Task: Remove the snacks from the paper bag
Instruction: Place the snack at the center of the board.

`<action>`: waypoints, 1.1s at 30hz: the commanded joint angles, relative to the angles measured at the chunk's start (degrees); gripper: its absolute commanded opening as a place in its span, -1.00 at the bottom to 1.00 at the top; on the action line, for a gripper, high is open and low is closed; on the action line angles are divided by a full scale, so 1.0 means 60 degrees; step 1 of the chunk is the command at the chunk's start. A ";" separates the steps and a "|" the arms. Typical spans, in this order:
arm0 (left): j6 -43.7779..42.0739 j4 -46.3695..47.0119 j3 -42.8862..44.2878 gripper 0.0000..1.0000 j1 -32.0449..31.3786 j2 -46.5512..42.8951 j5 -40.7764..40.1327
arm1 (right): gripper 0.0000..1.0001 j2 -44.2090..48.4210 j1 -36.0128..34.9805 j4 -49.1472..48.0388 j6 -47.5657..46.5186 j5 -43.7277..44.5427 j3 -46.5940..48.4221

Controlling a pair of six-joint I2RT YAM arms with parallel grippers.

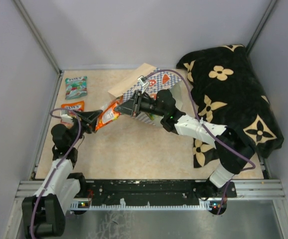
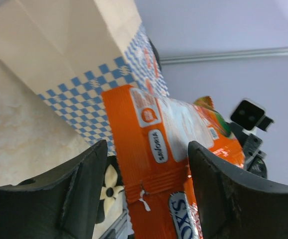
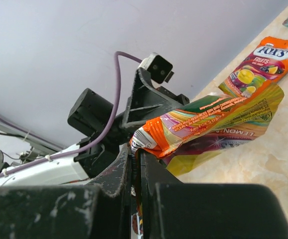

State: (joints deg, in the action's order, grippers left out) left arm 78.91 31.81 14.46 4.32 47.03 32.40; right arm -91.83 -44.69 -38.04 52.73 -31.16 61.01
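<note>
Over the bench [image 1: 149,147], seen from above, the paper bag [image 1: 134,82] lies on its side near the far edge. My right gripper [image 1: 121,108] sits just in front of it, pinching one end of an orange packet [image 1: 109,114]. The packet slants toward my left gripper [image 1: 95,118], which meets its other end. A teal packet [image 1: 75,87] and a second orange packet [image 1: 73,106] lie flat on the bench at far left, apart from the bag. A black flowered cloth [image 1: 233,89] is heaped on the right.

From my left wrist, the gripper's jaws stand wide with the orange packet [image 2: 154,149] hanging between them. One finger [image 2: 84,194] shows a gap to the packet's edge, while the other finger [image 2: 218,189] is right against it. I cannot tell whether it presses. The bag's checkered band [image 2: 84,99] is just behind.

From my right wrist, the jaws are closed tight on the packet's crimped end [image 3: 141,142], and the packet [image 3: 209,122] is held clear of the bench. The second orange packet [image 3: 261,64] lies beyond it.
</note>
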 commanded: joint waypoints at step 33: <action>-0.4381 -0.8699 0.4672 -1.00 0.0367 -0.2334 -0.4997 | 0.99 0.5523 0.3668 0.3391 -0.1716 -0.0029 -0.2948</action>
State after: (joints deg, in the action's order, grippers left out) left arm 58.96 -7.16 38.33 6.26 35.03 15.51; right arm -69.87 -29.69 -23.20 44.71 -30.89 47.11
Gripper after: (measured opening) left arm 0.048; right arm 0.991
